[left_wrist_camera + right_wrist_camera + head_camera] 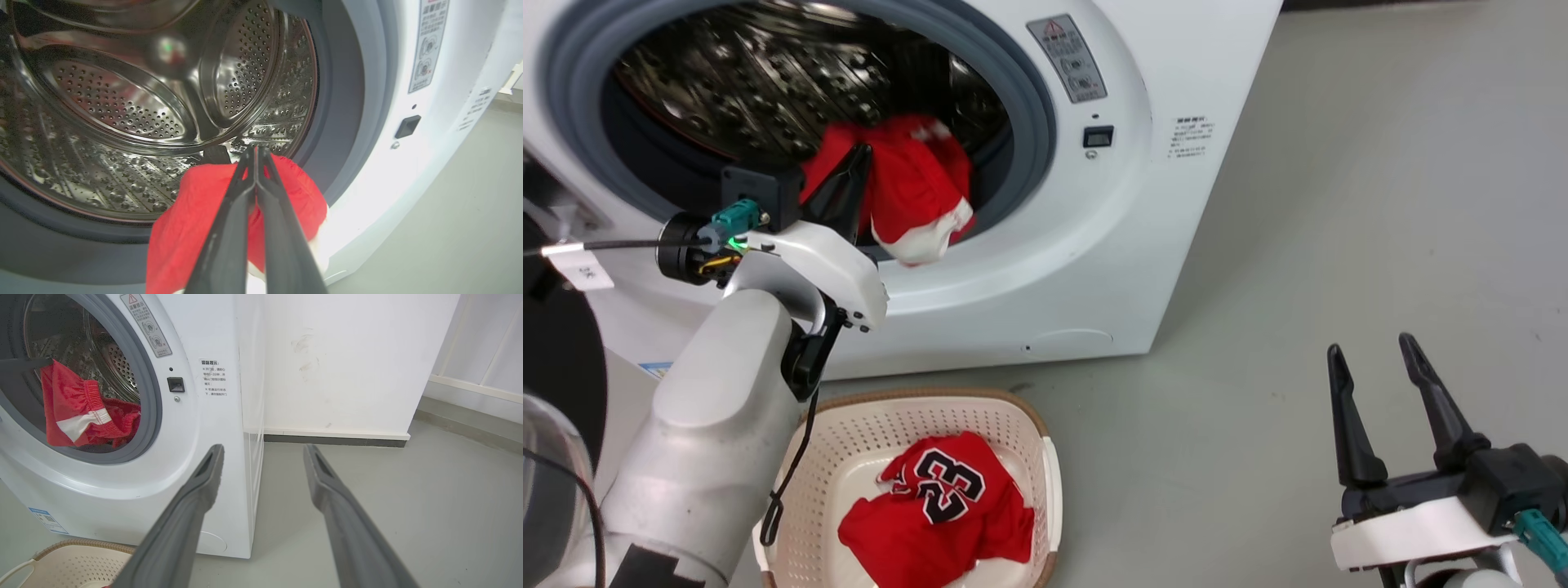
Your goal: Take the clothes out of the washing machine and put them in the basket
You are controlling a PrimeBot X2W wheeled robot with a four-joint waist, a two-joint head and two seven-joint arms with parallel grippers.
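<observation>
1. The left pincer (pixel 859 159) is closed on the red garment with white bands (pixel 915 196), at the mouth of the washing machine (pixel 1094 245). In the left wrist view its two fingers lie pressed together, with the red cloth (pixel 196 212) bunched around them.
2. The basket (pixel 915 400) stands on the floor just before the machine. It is below the held garment and nearer to the robot. I judge that the coming move turns on this: out of the opening first, then down to the basket.
3. From the grip the garment spreads down and to the right, bunched at the drum mouth. Its lower end crosses the grey door ring (pixel 1029 106). It probably rests on the ring, but the view is not clear enough to be sure.
4. The left arm is the nearer one. The right pincer (pixel 1370 343) is open and holds nothing, over the floor and well apart from both machine and basket.
5. The garment is bright red and soft, with much crumpling. The right wrist view shows a gathered elastic-looking edge and a broad white band (pixel 73 412).
6. The red jersey with number 23 (pixel 947 498) lies already in the basket, crumpled, number upward. So I judge the task about half done.
</observation>
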